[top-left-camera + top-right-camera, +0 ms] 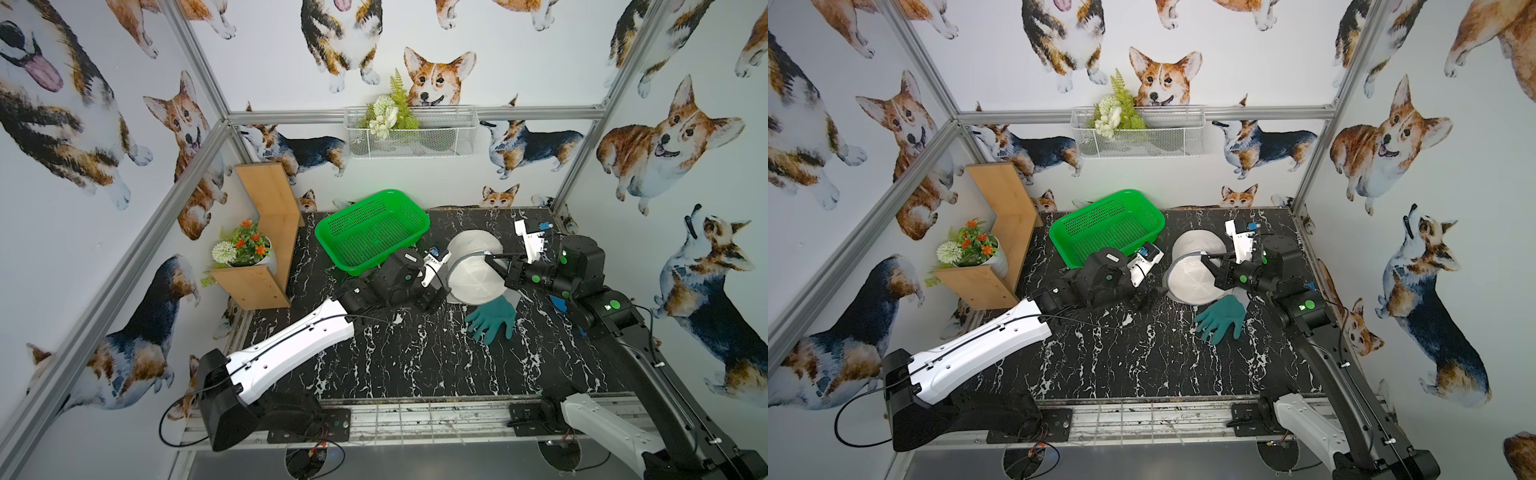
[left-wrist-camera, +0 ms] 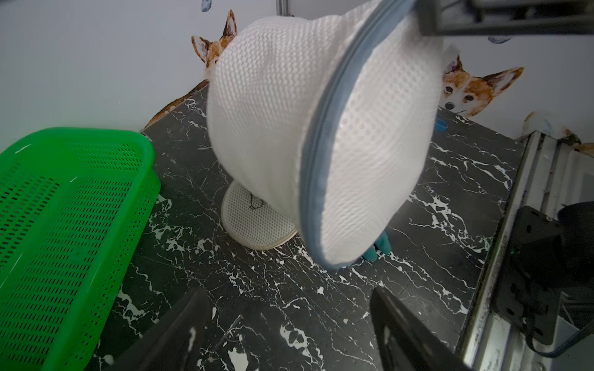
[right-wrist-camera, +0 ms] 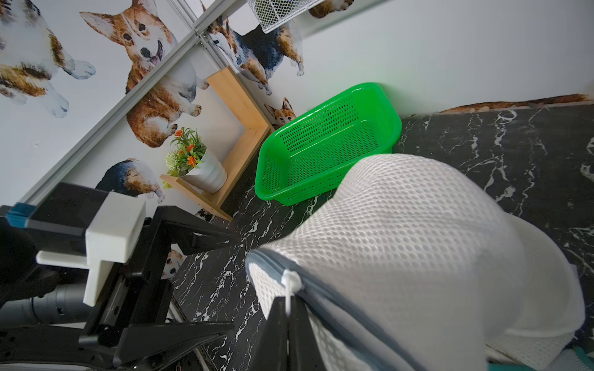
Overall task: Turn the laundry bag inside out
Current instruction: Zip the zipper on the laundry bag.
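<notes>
The laundry bag (image 1: pixel 471 270) (image 1: pixel 1187 274) is a round white mesh bag with a grey zipper band. It hangs tilted above the black marble table, and its lower end hangs clear of the table. My right gripper (image 1: pixel 488 258) (image 3: pixel 291 303) is shut on the white zipper pull (image 3: pixel 291 278) at the bag's rim. My left gripper (image 2: pixel 289 310) (image 3: pixel 236 286) stands open just left of the bag with nothing between its fingers. In the left wrist view the bag (image 2: pixel 321 128) hangs ahead of the jaws, apart from them.
A green perforated basket (image 1: pixel 372 232) (image 2: pixel 64 225) sits behind the left arm near the back wall. A teal rubber glove (image 1: pixel 492 318) (image 1: pixel 1223 318) lies on the table in front of the bag. A wooden shelf with a flower pot (image 1: pixel 249 253) stands at the left.
</notes>
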Controlling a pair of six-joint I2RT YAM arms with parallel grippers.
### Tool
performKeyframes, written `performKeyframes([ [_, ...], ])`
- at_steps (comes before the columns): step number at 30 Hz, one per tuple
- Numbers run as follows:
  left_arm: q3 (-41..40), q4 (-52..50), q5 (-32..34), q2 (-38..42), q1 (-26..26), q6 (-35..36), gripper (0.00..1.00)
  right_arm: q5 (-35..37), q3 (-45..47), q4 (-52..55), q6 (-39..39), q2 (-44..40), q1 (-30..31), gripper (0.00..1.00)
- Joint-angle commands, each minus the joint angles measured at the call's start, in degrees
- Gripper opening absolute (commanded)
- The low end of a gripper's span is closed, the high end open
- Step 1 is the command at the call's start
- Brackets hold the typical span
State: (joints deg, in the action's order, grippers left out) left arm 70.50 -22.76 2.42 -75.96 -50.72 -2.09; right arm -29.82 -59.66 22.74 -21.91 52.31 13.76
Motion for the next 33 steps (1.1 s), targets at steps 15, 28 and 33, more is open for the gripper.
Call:
performKeyframes([
  [15, 6.7, 6.5, -11.9, -0.6, -0.2, 1.0, 0.86, 2.0, -2.5, 4.1, 7.5, 3.4, 4.6, 0.0],
  [28, 9.3, 3.0, -13.0, -4.0, -0.2, 0.9, 0.73, 1.4, -3.9, -0.6, 2.1, 3.5, 9.2, 0.0],
  [33, 9.5, 2.1, -11.5, -4.5, -0.2, 1.5, 0.53, 0.9, -4.1, -0.7, 2.7, 2.9, 9.5, 0.0],
])
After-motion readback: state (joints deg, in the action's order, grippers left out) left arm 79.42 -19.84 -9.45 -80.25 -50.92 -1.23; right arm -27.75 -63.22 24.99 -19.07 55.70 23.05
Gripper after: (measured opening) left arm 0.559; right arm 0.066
